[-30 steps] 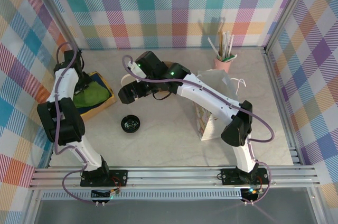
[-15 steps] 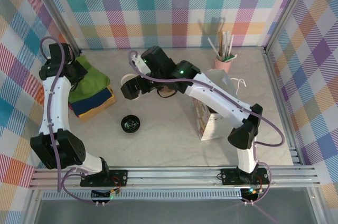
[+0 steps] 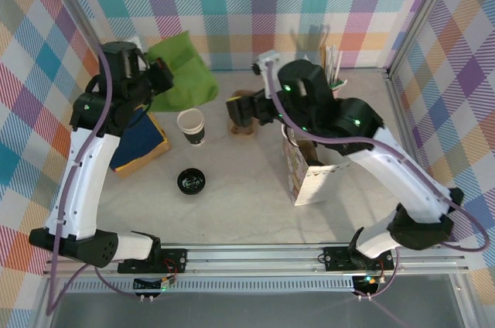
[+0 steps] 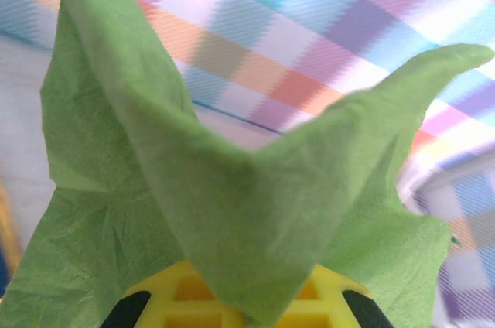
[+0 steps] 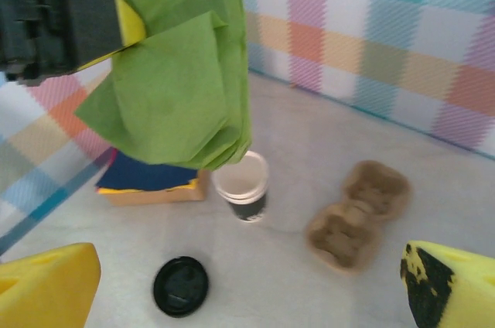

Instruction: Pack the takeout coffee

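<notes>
Top external view: left jaws clench a green napkin (image 3: 184, 73) beyond the lidless cup (image 3: 191, 125) — right jaws gape wide, empty, to that cup's right.

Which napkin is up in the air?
The green napkin, pinched in the left gripper and held above the table. The blue napkin lies flat in the tray.
</notes>
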Robot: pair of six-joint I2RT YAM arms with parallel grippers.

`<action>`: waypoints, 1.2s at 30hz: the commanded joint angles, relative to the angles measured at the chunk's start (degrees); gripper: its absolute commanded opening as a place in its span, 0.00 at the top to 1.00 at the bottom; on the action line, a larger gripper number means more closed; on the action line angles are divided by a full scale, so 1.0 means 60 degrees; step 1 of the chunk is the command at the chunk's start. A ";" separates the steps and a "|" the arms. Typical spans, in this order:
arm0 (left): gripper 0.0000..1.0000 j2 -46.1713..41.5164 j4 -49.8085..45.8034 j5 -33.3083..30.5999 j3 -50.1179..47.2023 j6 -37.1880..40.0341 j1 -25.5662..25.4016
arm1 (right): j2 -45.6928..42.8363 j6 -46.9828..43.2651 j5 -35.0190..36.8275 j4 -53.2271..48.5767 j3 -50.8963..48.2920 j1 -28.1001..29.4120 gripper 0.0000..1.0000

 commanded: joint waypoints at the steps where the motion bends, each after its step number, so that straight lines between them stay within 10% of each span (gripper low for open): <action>1: 1.00 0.0111 0.0968 0.0081 0.0444 0.0034 -0.1315 | -0.0955 -0.0051 0.1880 0.0041 -0.0924 -0.0130 0.01; 14: 1.00 0.2403 0.4190 0.1647 0.1493 -0.1233 -0.5162 | -0.4657 0.1236 0.5439 -0.1596 -0.3136 -0.0454 0.01; 25: 0.99 0.4140 0.7016 0.2146 0.1823 -0.2639 -0.6349 | -0.6393 0.1709 0.5942 -0.2473 -0.3541 -0.0454 0.01; 36: 0.99 0.5139 0.6511 0.1802 0.2186 -0.2260 -0.6884 | -0.6382 0.1622 0.5909 -0.2491 -0.3745 -0.0454 0.01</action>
